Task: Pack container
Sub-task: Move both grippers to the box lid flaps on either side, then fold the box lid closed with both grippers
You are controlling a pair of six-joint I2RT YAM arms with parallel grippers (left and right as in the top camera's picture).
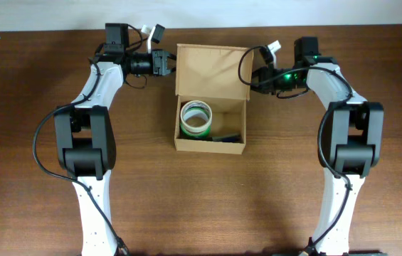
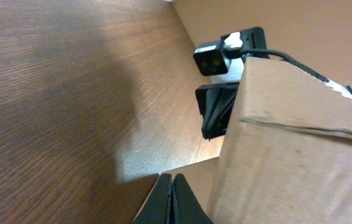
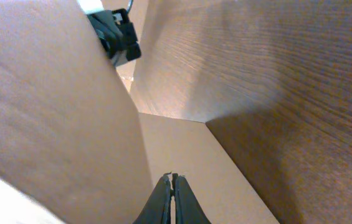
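Observation:
The container (image 1: 210,148), a tan cardboard box, stands open at the table's middle with its lid flap (image 1: 211,71) raised at the back. Inside lie a cream tape roll (image 1: 196,117) on a green one and a dark thin object (image 1: 223,137). My left gripper (image 1: 171,64) is shut at the lid's left edge. In the left wrist view its tips (image 2: 172,186) sit against a small side tab (image 2: 194,177) beside the lid (image 2: 294,149). My right gripper (image 1: 252,77) is shut at the lid's right edge. In the right wrist view its tips (image 3: 172,183) rest over a side tab (image 3: 188,149) next to the lid (image 3: 51,112).
The brown wooden table (image 1: 37,213) surrounds the box. Both arm bases stand at the front left and front right. The opposite arm's wrist shows past the lid in each wrist view: the right one (image 2: 219,59) and the left one (image 3: 116,34).

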